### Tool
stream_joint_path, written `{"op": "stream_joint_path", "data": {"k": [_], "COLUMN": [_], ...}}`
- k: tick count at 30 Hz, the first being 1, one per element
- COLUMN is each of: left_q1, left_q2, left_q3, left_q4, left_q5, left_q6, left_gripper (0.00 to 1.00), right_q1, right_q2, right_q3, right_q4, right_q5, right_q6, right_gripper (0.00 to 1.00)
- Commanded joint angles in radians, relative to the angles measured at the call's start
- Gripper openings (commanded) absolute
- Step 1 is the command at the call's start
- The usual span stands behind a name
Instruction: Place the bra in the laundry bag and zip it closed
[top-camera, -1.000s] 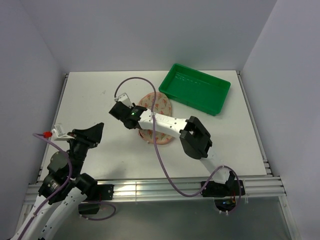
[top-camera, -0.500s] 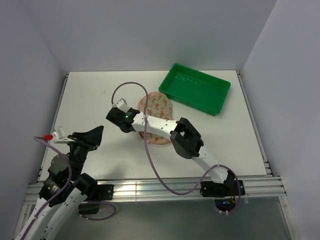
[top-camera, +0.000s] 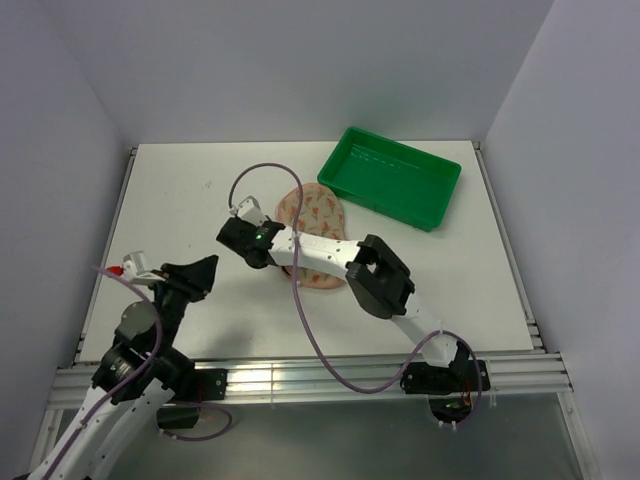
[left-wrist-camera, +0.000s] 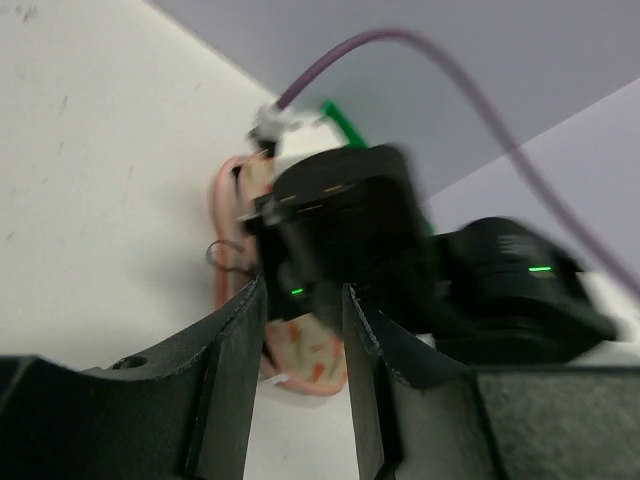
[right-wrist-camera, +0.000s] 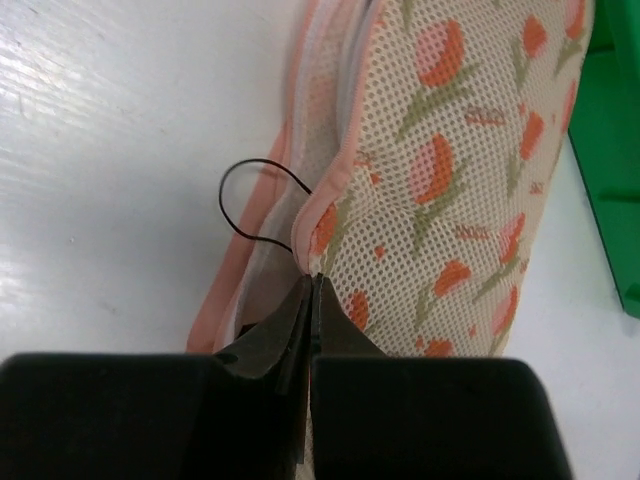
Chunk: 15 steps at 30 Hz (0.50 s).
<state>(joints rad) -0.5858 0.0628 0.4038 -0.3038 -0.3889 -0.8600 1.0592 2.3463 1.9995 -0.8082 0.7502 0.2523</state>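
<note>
Top view: you see the laundry bag (top-camera: 315, 208), peach mesh printed with orange-and-green flowers, on the white table (top-camera: 180, 200) near the green plastic tray (top-camera: 390, 178).

Left wrist view: the left gripper (left-wrist-camera: 300, 320) stands apart, holding nothing.

Right wrist view: the right gripper (right-wrist-camera: 310, 290) pinches the bag's pink rim. The bra (right-wrist-camera: 225, 198) shows only as a thin black strap loop at that rim.

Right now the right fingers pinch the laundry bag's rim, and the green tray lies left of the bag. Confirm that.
Wrong side: the top external view shows the green tray right of the laundry bag, not left. The right fingers do pinch the bag's rim.
</note>
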Motion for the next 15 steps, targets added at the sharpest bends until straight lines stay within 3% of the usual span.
{"op": "stream_joint_path", "data": {"k": [1,5,9,12,15], "left_q1": [0.001,0.001,0.001,0.003,0.004], "left_q2": [0.054,0.178,0.336,0.472,0.616], "left_q3": [-0.092,-0.230,-0.286,-0.272,-0.263], "left_q4": [0.054,0.185,0.383,0.509,0.598], "left_q5": [0.041,0.151,0.274,0.355,0.381], "left_q6": [-0.010,-0.034,-0.068,-0.070,-0.085], "left_gripper": [0.43,0.52,0.63,0.66,0.61], "right_q1": [0.007,-0.013,-0.059,-0.096,-0.131], "right_q2": [-0.163,-0.373,-0.560,-0.682,-0.774], "right_q3": [-0.085,-0.272,-0.523,-0.666,-0.784], "right_q4": [0.110,0.307,0.475,0.582,0.679], "right_q5": [0.061,-0.014,-0.182,-0.242,-0.319], "right_q6": [0.053,0.106,0.171,0.215,0.252], "right_gripper": [0.00,0.00,0.00,0.00,0.00]}}
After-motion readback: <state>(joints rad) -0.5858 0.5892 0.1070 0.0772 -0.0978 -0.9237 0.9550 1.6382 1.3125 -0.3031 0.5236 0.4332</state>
